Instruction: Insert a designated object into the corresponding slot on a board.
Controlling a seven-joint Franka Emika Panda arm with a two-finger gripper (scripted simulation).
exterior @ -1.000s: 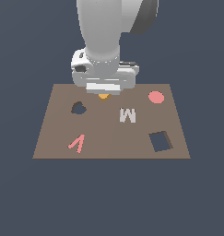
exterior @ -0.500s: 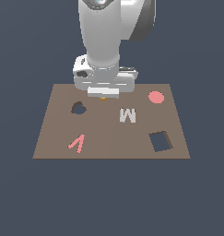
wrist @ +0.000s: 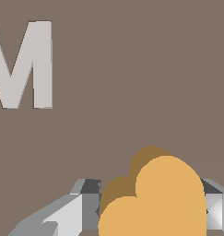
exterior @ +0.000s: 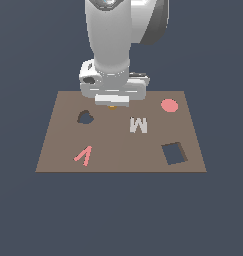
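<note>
Wrist view: orange-yellow heart piece (wrist: 155, 198) is seen lodged between the two grey fingers (wrist: 67, 214), one on each side of it, so the jaws are judged closed on the piece. Grey letter M (wrist: 23, 64) lies flat on the brown board (wrist: 132, 69) near by.

Exterior view: gripper (exterior: 112, 102) is low over the far middle of the board (exterior: 58, 150); only a sliver of the orange piece (exterior: 112, 106) shows under it. Whether the piece is touching the board or just lifted cannot be told. Heart-shaped slot (exterior: 84, 118) sits toward the exterior view's left of the gripper, near but apart, and nearer the camera. Pink disc (exterior: 169, 105), pink V piece (exterior: 83, 156) and square cutout (exterior: 174, 153) are left alone.

Step judged: grasp made, transport not yet done. Next move is judged to need a lift clear of the board, a shift over the slot, the lobes lined up with the cutout outline, then a straight lowering. Rotation mismatch is the likely snag.
</note>
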